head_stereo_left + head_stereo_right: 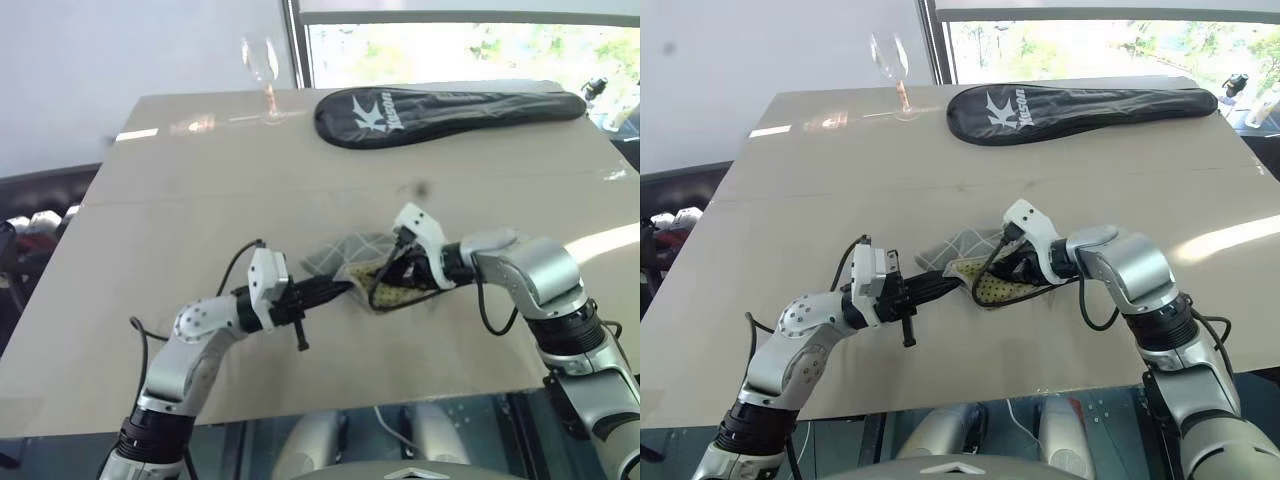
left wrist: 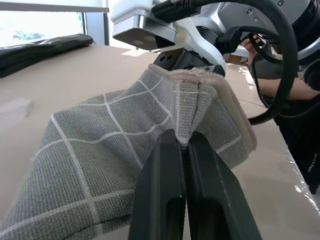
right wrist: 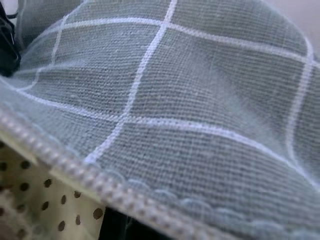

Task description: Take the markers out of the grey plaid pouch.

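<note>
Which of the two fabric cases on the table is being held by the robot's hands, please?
The grey plaid pouch, in the middle of the table; the long black racket cover lies untouched at the far edge.

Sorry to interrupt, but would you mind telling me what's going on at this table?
The robot is working on the grey plaid pouch in the middle of the table. Its left gripper is shut on the fabric, and the right gripper is at the open mouth, where the dotted lining shows. No markers are out. A racket cover and a wine glass sit at the far edge.

markers nowhere to spot inside the grey plaid pouch, right end effector fingertips buried in its dotted lining, wine glass kinda blurry, racket cover logo readable
</note>
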Controlling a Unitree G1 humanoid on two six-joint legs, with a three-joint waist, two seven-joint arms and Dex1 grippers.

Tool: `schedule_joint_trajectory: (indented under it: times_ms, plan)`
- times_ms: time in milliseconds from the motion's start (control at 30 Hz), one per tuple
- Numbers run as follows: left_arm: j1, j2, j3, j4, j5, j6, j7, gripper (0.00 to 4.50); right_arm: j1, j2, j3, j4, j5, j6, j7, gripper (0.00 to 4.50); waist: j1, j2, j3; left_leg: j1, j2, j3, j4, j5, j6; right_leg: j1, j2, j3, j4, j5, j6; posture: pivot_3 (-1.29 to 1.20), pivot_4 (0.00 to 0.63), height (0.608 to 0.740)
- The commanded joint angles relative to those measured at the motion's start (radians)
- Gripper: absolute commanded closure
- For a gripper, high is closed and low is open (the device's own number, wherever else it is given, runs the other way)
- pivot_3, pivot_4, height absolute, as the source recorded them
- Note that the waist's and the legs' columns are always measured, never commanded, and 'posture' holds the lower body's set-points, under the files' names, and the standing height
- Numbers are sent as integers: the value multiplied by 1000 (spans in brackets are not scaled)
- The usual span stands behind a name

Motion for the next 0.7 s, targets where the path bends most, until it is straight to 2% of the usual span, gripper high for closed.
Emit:
schedule_joint_trajectory:
  times_ms: [33,133,167,233,300,433,700]
  plan:
    - [45,29,-54,-38,-9,15,-90,4500,-33,-16,-145,54,-50,-21,-139,4011,-2,0,0,0,0,0,0,0,0,0,0,0,0,0,0,0,150,740]
    - [46,38,-56,-41,-15,21,-96,4500,-16,-87,-52,70,-102,-129,-144,4011,-6,0,0,0,0,0,0,0,0,0,0,0,0,0,0,0,150,740]
    - [46,41,-49,-45,-27,31,-94,4500,-14,-138,16,65,-147,-198,-131,4011,-6,0,0,0,0,0,0,0,0,0,0,0,0,0,0,0,150,740]
    - [43,50,-44,-53,-35,39,-98,4500,-17,-142,20,54,-118,-196,-130,4011,-4,0,-1,0,0,0,0,0,0,1,-1,-2,0,0,0,0,150,740]
    - [42,60,-44,-66,-36,43,-101,4500,-20,-103,-34,57,-53,-154,-142,4011,-6,0,-1,0,0,0,0,0,0,1,-1,-2,0,0,0,0,150,740]
    - [47,71,-33,-130,-94,103,-83,4500,-19,-97,-44,104,-64,-188,-176,4011,-14,-1,-1,1,0,0,0,0,0,1,0,0,0,0,0,0,150,740]
    - [55,83,43,-229,-230,251,-25,4500,7,-225,114,162,-218,-551,-154,4011,-20,0,0,1,0,0,0,0,0,1,0,0,0,0,0,0,150,740]
